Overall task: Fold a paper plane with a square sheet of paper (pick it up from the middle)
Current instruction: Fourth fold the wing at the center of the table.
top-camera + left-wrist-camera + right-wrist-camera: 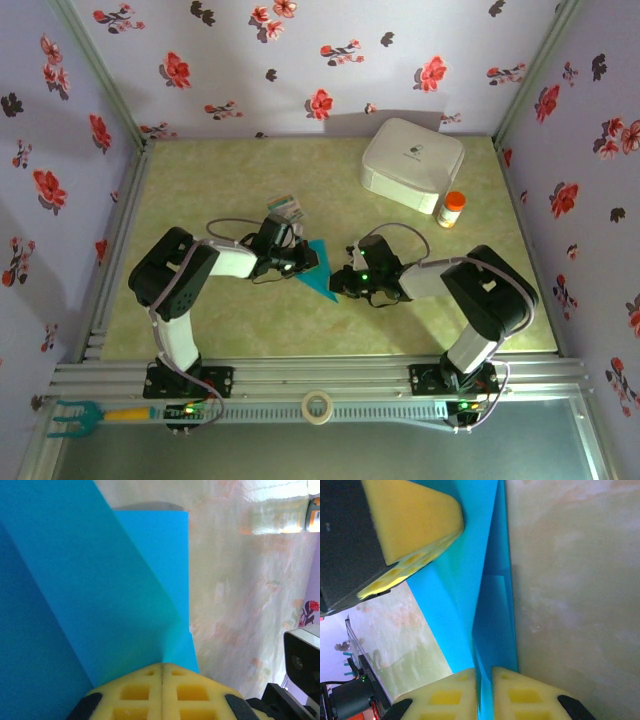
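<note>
Judging by its thin edges and crisp folds, the turquoise paper sheet (320, 268) will be very light, limp away from its creases, easily dented or torn by a hard pinch, and likely to slide on the smooth green table (220, 180) if pushed rather than held. Location, overhead view: centre of frame, a narrow pointed wedge with its tip toward the lower right, lying between the two wrists; whether it rests on the table or hangs just above it cannot be told. The left gripper (297, 262) sits at the wedge's left edge. In its wrist view the yellow pads (147, 676) are pressed together at bottom centre, with the paper emerging from their seam and fanning up across the left half of the frame. The right gripper (341, 283) sits at the wedge's lower right. In its wrist view the fingers (520, 679) at the bottom edge are parted around a folded ridge of the sheet, a sliver of blue showing between them, and the left gripper's pad (410, 515) appears at upper left against the same sheet. Assessment: the best hold is on the layered crease line, where the paper is stiffest, since single-ply flaps would buckle. Both grippers lie close together, so opposing pulls risk a tear.
</note>
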Robot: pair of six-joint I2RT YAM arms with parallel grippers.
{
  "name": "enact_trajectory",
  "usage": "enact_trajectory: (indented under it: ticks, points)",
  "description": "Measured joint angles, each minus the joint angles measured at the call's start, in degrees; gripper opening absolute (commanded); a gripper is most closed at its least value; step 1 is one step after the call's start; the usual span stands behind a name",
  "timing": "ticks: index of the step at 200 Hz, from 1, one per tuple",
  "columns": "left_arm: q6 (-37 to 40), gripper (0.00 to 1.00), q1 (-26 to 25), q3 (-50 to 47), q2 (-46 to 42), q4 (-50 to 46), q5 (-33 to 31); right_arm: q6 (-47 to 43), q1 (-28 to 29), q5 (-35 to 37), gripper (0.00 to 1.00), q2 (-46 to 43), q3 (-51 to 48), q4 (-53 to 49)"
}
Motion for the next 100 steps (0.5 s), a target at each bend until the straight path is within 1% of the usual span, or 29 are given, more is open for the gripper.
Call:
enact_trajectory:
  ticks: [30, 52, 67, 100]
  points:
    - [0.00, 0.01, 0.00, 0.00, 0.04, 0.04, 0.02, 0.00, 0.20, 0.24, 0.19, -1.51, -0.68, -1.46]
    - [0.00, 0.00, 0.00, 0.00, 0.04, 0.04, 0.02, 0.02, 0.31, 0.48, 0.15, -2.62, -1.51, -2.60]
    - [0.00, 0.01, 0.00, 0.00, 0.04, 0.04, 0.02, 0.07, 0.35, 0.61, 0.10, -2.82, -1.86, -2.91]
    - [0.00, 0.01, 0.00, 0.00, 0.04, 0.04, 0.20, 0.02, 0.59, 0.66, 0.10, -2.82, -2.10, -3.17]
